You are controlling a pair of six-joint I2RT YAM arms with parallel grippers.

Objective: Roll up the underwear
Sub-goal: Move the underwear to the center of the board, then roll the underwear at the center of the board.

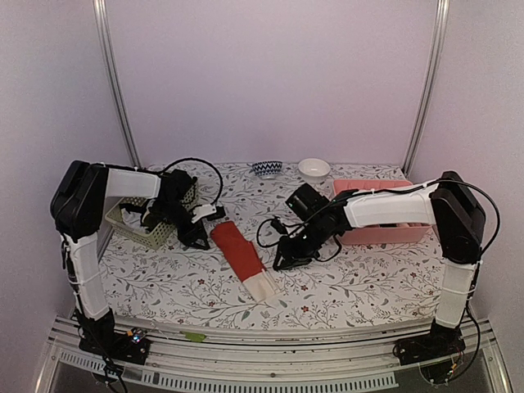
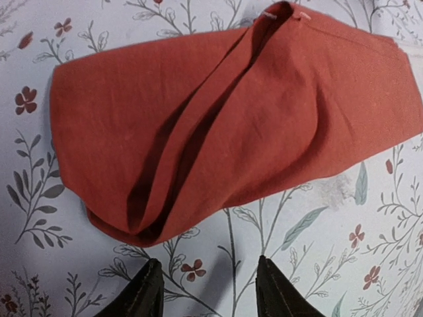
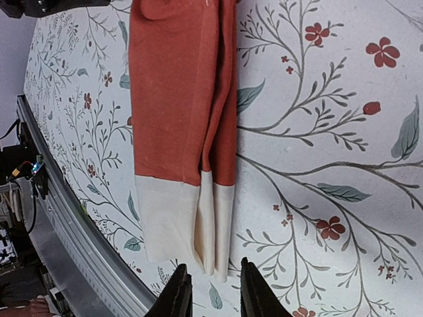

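Hovering left gripper [image 2: 209, 267], right gripper [image 3: 213, 267], both released, empty, at ends of strip-folded underwear [image 1: 241, 255], preparing rolling.

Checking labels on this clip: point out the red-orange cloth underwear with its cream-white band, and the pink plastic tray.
red-orange cloth underwear [image 1: 237, 250]: top external view, on its red middle part.
pink plastic tray [image 1: 385, 234]: top external view, on its near wall.

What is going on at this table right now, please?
The underwear lies folded into a long strip on the table. The left end effector is open just short of its red end; the right end effector is open at the cream end. Neither grips it, and nothing is rolled yet.
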